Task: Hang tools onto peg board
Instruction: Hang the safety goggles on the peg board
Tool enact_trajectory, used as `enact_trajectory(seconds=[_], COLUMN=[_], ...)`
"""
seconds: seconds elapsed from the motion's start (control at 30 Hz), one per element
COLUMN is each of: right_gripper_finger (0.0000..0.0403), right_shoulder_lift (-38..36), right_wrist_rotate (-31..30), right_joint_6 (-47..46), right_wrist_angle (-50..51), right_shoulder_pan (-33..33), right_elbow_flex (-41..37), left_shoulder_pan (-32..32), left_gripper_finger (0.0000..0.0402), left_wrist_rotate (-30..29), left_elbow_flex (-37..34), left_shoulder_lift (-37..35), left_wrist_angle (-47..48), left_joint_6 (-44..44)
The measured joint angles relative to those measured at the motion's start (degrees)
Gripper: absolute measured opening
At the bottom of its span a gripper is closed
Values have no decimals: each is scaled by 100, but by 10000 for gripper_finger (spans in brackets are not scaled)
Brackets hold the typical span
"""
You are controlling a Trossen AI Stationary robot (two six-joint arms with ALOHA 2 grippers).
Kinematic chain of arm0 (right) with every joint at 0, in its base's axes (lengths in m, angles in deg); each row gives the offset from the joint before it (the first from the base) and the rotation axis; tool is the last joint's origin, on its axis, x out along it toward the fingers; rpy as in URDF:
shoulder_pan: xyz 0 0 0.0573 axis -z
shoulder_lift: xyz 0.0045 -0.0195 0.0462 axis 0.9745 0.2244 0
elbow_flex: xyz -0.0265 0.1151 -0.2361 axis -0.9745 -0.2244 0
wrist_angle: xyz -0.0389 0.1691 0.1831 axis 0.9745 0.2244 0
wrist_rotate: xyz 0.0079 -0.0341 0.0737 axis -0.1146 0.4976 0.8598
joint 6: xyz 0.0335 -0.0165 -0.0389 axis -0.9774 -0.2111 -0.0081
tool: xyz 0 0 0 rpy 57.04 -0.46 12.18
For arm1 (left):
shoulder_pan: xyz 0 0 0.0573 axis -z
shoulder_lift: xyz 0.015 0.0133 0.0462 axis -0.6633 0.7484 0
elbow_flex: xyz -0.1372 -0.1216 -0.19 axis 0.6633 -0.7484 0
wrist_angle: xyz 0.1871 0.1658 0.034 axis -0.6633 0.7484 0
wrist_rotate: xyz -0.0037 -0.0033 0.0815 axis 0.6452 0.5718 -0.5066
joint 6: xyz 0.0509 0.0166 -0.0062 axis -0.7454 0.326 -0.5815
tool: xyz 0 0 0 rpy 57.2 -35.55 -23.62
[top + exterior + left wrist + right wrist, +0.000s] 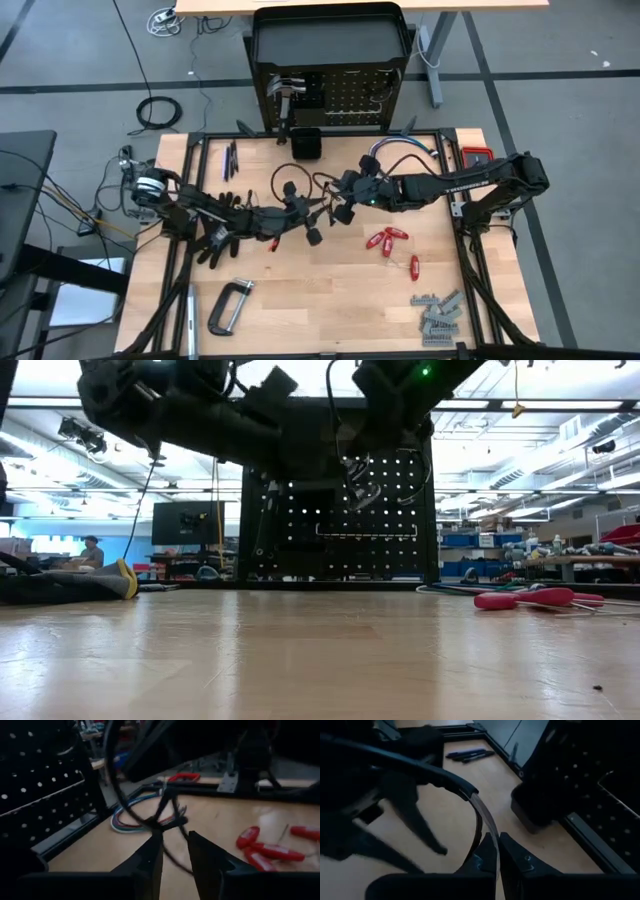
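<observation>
The thin black-framed glasses [290, 186] are held up over the middle of the table, in front of the upright black peg board [350, 95]. My right gripper [346, 198] comes from the table's right and is shut on them. My left gripper [305, 222] comes from the left and is open. Its two fingers stand on either side of a thin black arm of the glasses [172, 852]; whether they touch it I cannot tell. A hammer [285, 95] hangs on the peg board's left part. My right gripper pinches the glasses between its two fingers at the edge of a clear lens and its dark rim [481, 827]. The frame arches away ahead of the fingertips. The glasses are lifted clear of the table and show in front of the peg board in the low view [360, 485].
Red-handled drivers [387, 240] lie right of centre, a grey C-clamp [230, 305] near front left, grey metal pieces [438, 318] near front right. A black glove [215, 235] lies under my left arm. A small black box [307, 145] and cables [400, 150] sit by the peg board's foot.
</observation>
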Motion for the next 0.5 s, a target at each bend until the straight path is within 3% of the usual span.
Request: enact_trajectory(seconds=[0.13, 0.3, 0.5], right_gripper_finger=[14, 14, 14], right_shoulder_lift=[-21, 187, 561], right_wrist_rotate=[-459, -2222, -2344], right_joint_6=[208, 1754, 3020], right_wrist_angle=[32, -823, -2143], right_shoulder_pan=[-53, -31, -22], right_elbow_flex=[0, -227, -308], left_shoulder_pan=[166, 436, 288], left_gripper_finger=[95, 95, 95], left_wrist_rotate=[4, -653, -277], left_elbow_flex=[-8, -54, -140], left_shoulder_lift=[-493, -1425, -1932], left_wrist_angle=[406, 461, 459], left_joint_6=[-393, -1068, -1212])
